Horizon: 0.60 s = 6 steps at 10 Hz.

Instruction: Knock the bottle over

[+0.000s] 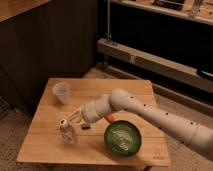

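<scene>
The bottle is small, clear and crinkled, with a dark round mouth. It stands upright near the front left of the wooden table. My gripper is at the end of the white arm, which reaches in from the right. The gripper is just right of the bottle's neck, touching it or nearly so.
A translucent white cup stands at the table's back left. A green bowl sits at the front, right of the gripper. A small dark object lies under the wrist, and an orange thing shows under the arm. A dark shelf unit stands behind the table.
</scene>
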### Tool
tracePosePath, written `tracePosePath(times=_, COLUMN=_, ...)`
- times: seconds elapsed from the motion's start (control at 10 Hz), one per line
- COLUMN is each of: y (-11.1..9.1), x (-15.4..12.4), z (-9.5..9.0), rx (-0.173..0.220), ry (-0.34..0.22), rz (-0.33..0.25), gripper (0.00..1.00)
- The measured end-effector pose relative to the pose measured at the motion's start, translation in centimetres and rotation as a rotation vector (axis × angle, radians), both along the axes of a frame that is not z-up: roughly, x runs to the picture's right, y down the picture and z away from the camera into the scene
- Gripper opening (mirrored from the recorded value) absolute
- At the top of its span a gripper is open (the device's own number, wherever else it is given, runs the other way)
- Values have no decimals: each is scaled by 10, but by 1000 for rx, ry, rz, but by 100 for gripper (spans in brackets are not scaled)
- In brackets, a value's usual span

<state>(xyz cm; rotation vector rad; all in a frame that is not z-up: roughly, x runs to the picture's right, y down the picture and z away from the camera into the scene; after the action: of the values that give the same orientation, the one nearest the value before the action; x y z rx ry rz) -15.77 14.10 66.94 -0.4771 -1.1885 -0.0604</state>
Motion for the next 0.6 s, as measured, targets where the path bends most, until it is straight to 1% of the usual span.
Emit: tracePosePath(times=0.6, y=4, x=-7, z=-1, rx=2, ry=-7, rz=-23, gripper=1)
